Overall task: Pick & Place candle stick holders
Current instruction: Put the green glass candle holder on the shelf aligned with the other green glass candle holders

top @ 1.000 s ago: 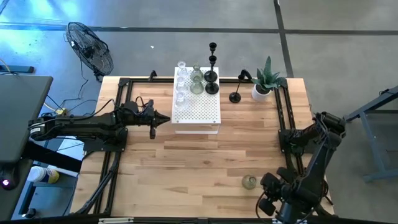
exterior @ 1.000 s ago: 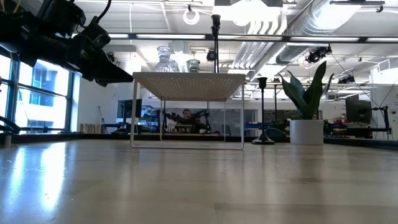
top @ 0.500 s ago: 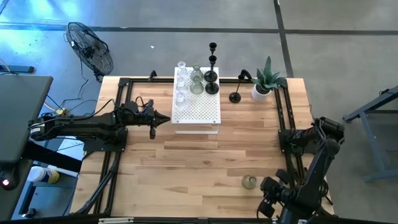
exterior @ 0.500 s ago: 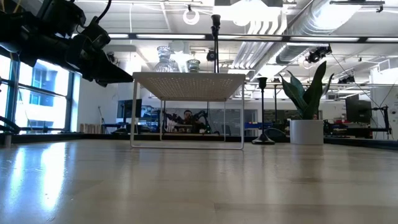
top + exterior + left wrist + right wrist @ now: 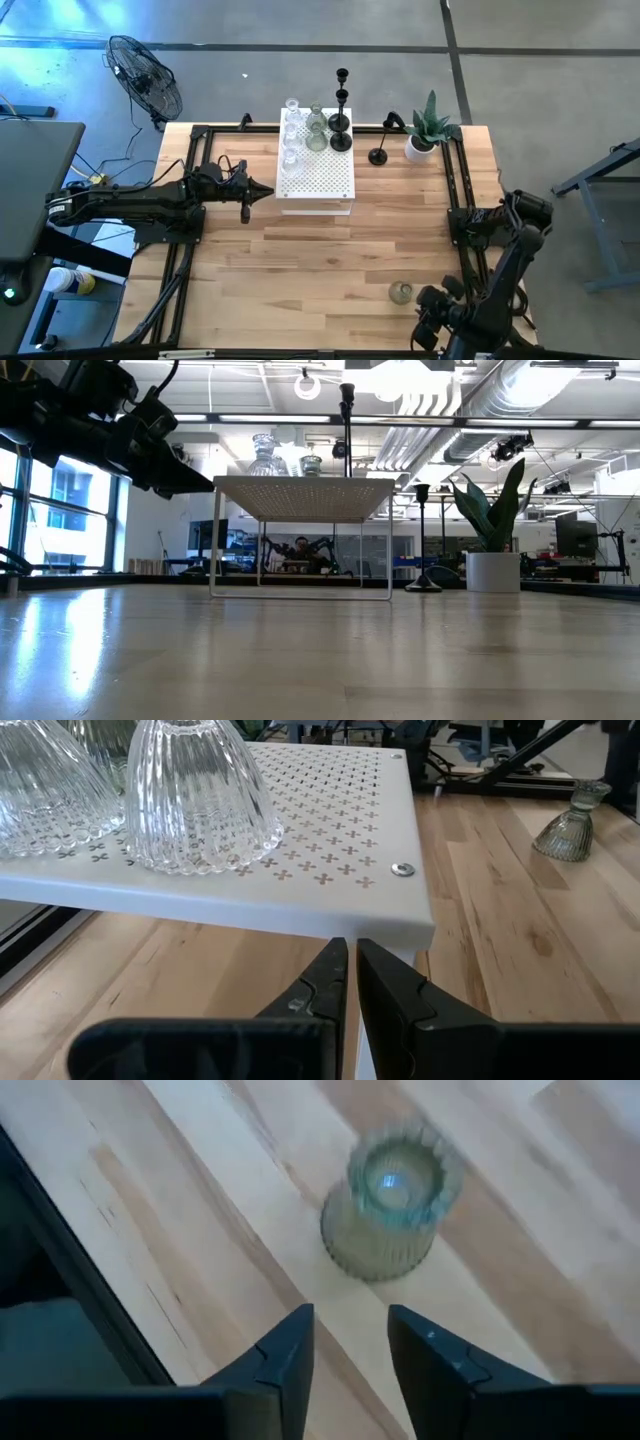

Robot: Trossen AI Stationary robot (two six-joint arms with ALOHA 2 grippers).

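Near the tabletop's (image 5: 300, 250) front edge, the right end effector (image 5: 345, 1345) hangs with fingers apart just short of a greenish glass holder (image 5: 401, 292), not touching it. Farther back, the left end effector (image 5: 350, 982), fingers together, sits at the white box's (image 5: 315, 178) edge, where clear glass holders (image 5: 195, 795) and black holders (image 5: 341, 125) stand.

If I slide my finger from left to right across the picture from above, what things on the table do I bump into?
Left end effector → white perforated box → short black candle holder → greenish glass holder → plant in a white pot.
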